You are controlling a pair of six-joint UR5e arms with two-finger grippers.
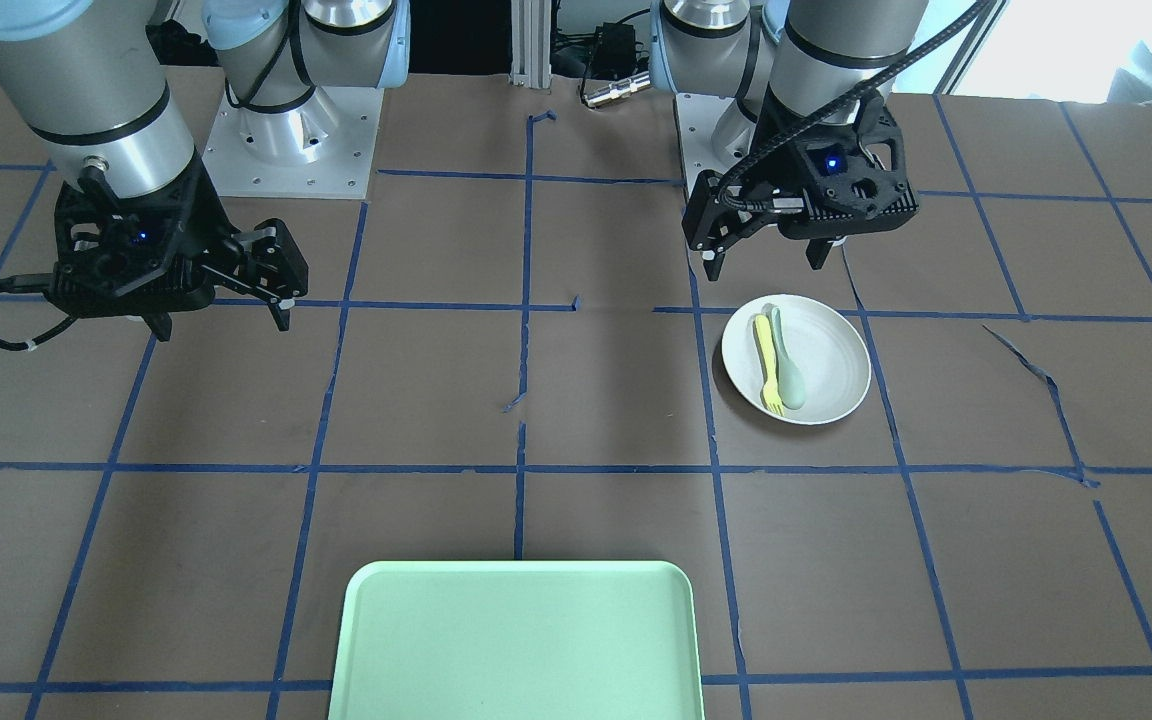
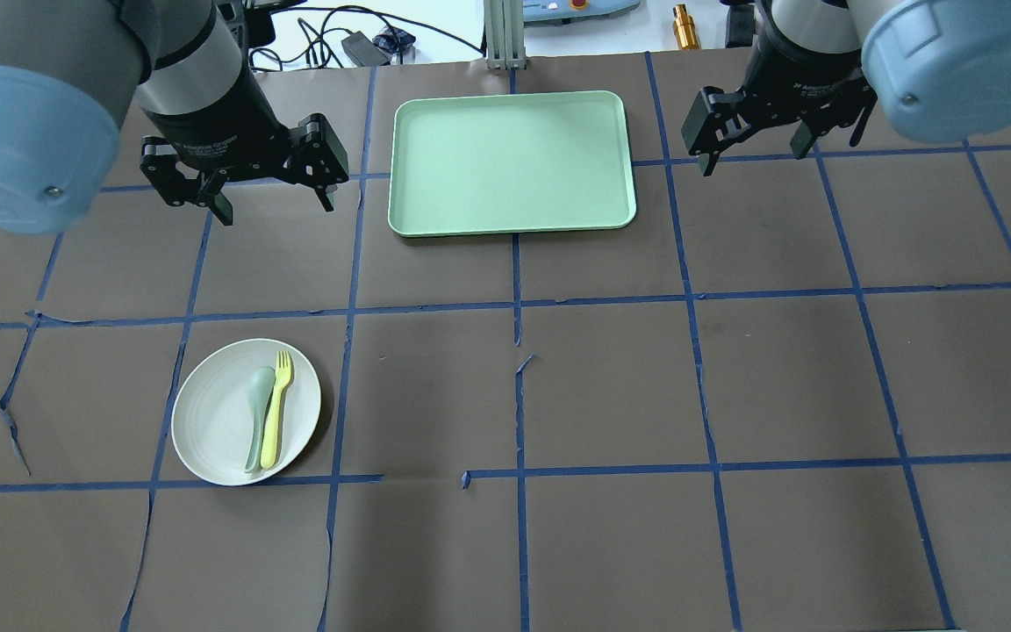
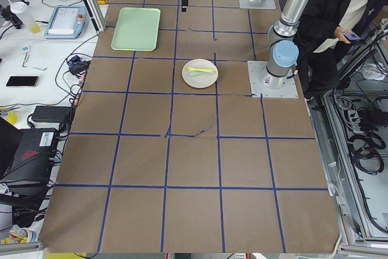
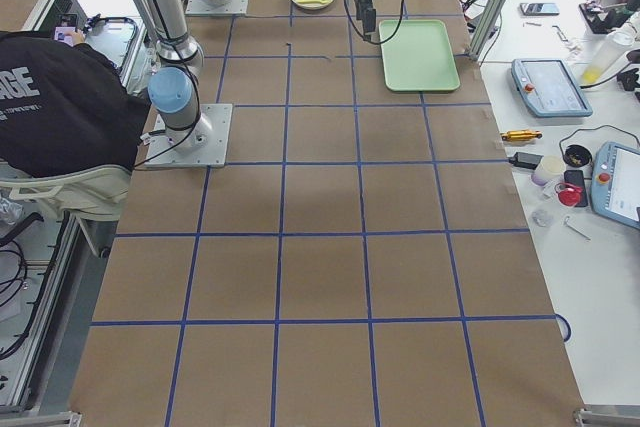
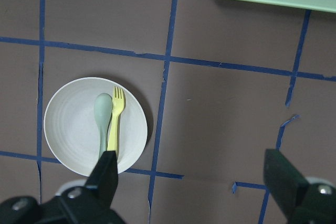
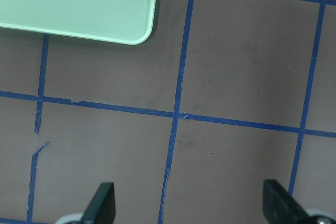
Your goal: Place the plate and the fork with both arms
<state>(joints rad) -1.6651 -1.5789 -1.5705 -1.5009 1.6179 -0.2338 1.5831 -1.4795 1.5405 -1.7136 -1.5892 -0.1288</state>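
While the left claw and right claw both hang wide open, holding nothing, the plate sits at 8 o'clock on the desk seen from overhead, fork in it, at 3 o'clock of the spoon.

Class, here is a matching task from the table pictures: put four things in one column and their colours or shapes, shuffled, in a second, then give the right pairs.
Things:
1. plate
2. fork
3. spoon
4. tray

Colours and shapes:
A. yellow
B. mint green, rectangular
C. off-white, round
D. pale grey-green

Pairs: 1-C, 2-A, 3-D, 4-B
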